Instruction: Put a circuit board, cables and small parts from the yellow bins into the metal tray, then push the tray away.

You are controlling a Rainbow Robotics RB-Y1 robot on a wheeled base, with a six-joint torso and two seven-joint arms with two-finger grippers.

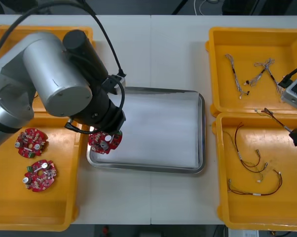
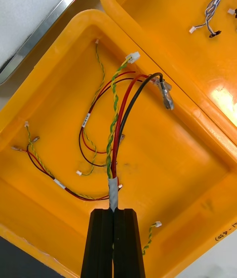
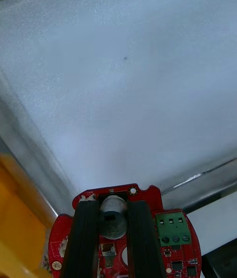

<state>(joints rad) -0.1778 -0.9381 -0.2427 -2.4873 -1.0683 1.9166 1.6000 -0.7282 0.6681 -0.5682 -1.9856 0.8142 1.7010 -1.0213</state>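
Holding the circuit board (image 1: 105,141) by a single raised component, the left end effector (image 3: 112,209) hangs over the metal tray (image 1: 202,129), at the tray corner nearest the worktop's left edge and the robot. Its fingers (image 3: 85,228) stand apart by the width of a round metal can (image 3: 112,216) mounted on the board and clamp on that can. The board hangs below them, apparently level, above the white tray lining and not yet set down.

Handling, as judged: the board is light and rigid, but fragile. Its whole weight is carried through one soldered component, so a sideways knock against the tray rim would likely strain the joint. The smooth can may also slip or let the board swivel. A low, slow release onto the lining suits it. The green terminal block (image 3: 173,227) beside the fingers should touch nothing.

The right end effector (image 2: 114,211) is over the yellow bin (image 2: 163,159) at the worktop's near right corner. Its fingers are closed on the white-taped middle of a cable bundle (image 2: 114,150) of red, black and twisted yellow-green wires. This item is light and limp. Its loose ends will trail and may snag the other cables (image 2: 85,121) lying in the bin. The taped section is the firmest hold point.
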